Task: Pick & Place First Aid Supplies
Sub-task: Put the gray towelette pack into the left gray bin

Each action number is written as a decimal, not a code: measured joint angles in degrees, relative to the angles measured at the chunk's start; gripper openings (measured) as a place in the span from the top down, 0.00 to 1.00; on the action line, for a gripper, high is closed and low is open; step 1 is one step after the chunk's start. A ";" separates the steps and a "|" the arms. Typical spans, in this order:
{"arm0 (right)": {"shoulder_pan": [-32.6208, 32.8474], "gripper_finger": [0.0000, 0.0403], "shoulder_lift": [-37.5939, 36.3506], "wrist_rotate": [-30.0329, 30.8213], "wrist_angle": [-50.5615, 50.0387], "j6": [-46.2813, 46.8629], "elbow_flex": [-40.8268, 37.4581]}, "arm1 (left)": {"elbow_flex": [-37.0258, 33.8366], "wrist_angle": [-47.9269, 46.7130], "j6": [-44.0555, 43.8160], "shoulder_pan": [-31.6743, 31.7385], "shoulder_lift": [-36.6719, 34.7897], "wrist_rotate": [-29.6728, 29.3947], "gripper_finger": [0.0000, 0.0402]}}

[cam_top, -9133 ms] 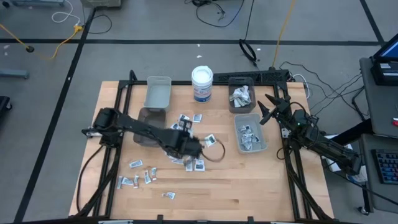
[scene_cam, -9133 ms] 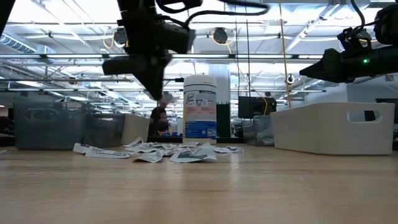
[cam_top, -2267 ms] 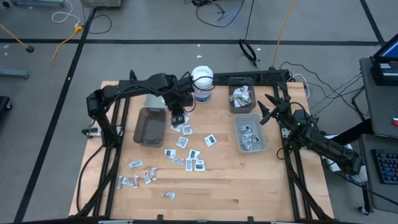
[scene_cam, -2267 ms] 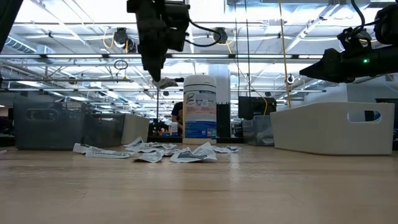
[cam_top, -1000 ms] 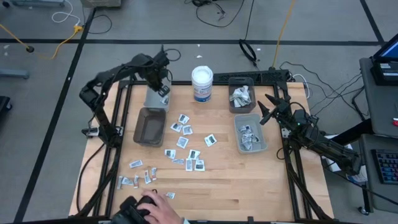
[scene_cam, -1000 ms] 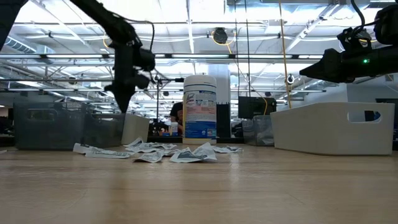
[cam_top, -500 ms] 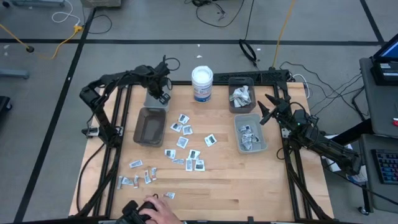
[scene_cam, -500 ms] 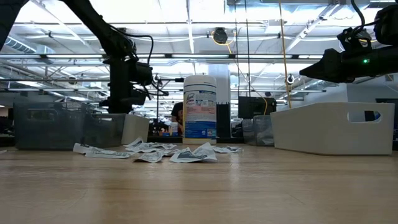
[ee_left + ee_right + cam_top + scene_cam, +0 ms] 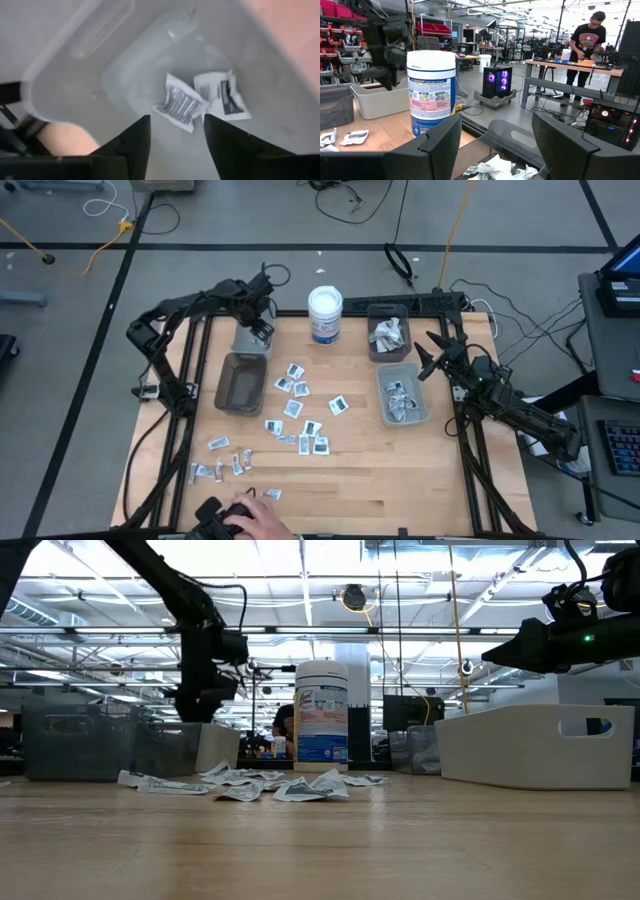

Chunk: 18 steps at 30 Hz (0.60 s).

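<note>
The high view shows the left gripper (image 9: 262, 330) hung over the far-left light bin (image 9: 243, 344), jaws parted and empty; two packets (image 9: 200, 100) lie loose inside that bin. The two right-hand bins (image 9: 404, 394) already hold supplies, while many first aid packets (image 9: 300, 412) are left scattered mid-table. The right gripper (image 9: 428, 352) is parked part open at the table's right edge. The wooden table (image 9: 350, 480) is bordered by grey floor and cables; a person's hand (image 9: 262, 518) is seen at its near edge.

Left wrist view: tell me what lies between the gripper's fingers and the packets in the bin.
Nothing: only bare bin floor separates the open left gripper from two packets.
</note>
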 joint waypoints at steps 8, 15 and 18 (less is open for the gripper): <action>-0.01 0.41 0.00 -0.01 0.00 0.00 0.00 | 3.77 -6.83 -5.37 -4.79 -1.74 0.72 0.49; 0.00 0.41 0.01 0.01 0.01 0.01 0.01 | 6.08 -9.29 -10.09 -7.92 -1.74 1.65 0.52; 0.00 0.41 0.01 0.01 0.00 0.00 0.01 | 6.50 -9.19 -11.84 -9.59 -1.74 1.83 0.53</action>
